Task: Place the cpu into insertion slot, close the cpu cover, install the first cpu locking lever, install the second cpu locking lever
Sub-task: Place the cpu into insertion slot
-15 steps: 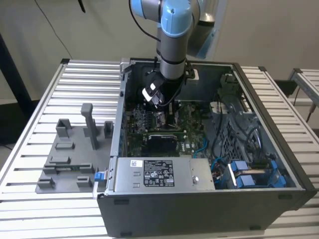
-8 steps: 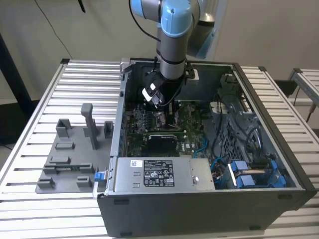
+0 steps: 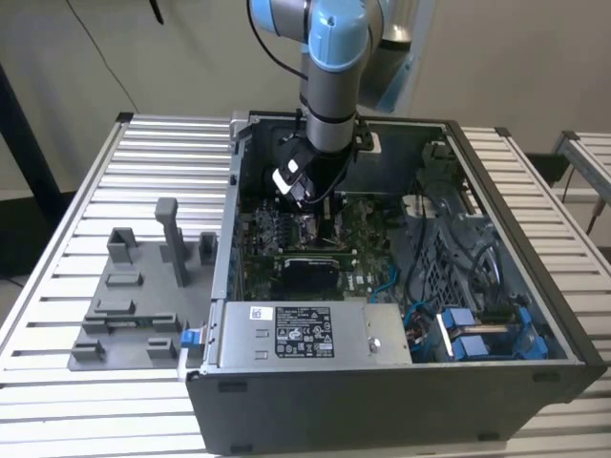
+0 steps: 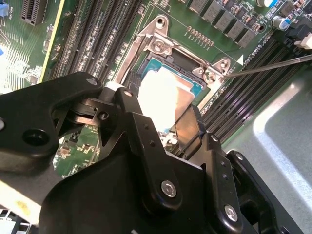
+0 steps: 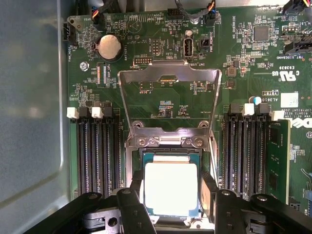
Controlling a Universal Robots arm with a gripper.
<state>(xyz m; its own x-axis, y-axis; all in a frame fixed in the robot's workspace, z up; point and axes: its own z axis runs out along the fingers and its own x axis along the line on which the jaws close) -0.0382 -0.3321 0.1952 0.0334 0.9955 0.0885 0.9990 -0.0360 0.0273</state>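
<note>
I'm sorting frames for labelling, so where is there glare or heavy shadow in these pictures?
First wrist view: glare bleaches the cpu top to near white, hiding its surface. Second wrist view: the same chip is blown out too, and the grey case panel carries a pale sheen. Exterior view: even light, though the motherboard looks dim.

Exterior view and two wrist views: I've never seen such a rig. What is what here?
The exterior view shows a robot arm reaching into an open computer case on a slatted table. Both wrist views come from cameras riding on the arm, looking past its black gripper at the green circuit board. The cpu, the bright square, sits at the insertion slot with the gripper around it; whether it is gripped cannot be told. The cpu cover lies open.
</note>
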